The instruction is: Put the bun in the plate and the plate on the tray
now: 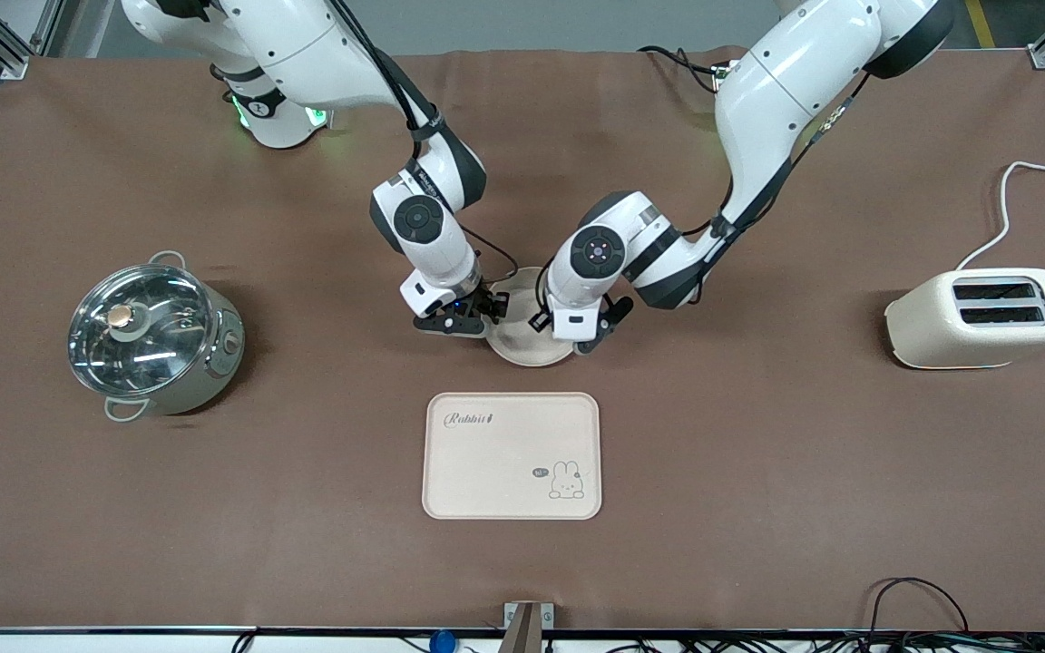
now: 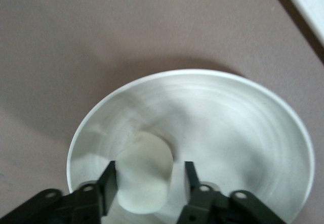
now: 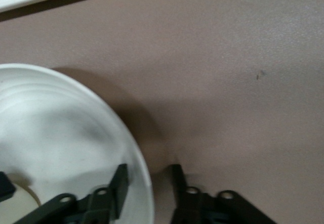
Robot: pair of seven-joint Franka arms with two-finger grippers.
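The round cream-white plate (image 1: pixel 522 349) sits mid-table, partly hidden by both hands. In the left wrist view the pale bun (image 2: pixel 144 176) lies in the plate (image 2: pixel 228 128) near its middle. My left gripper (image 2: pixel 149 171) is open around the bun, one finger touching it and the other apart from it; it also shows in the front view (image 1: pixel 588 337). My right gripper (image 3: pixel 148 169) is open and straddles the plate's rim (image 3: pixel 144 183), one finger inside and one outside; it also shows in the front view (image 1: pixel 486 313). The Rabbit tray (image 1: pixel 512 455) lies nearer the camera than the plate, with nothing on it.
A steel pot with a glass lid (image 1: pixel 152 340) stands toward the right arm's end of the table. A cream toaster (image 1: pixel 981 317) with a white cord stands toward the left arm's end. The table is covered in brown cloth.
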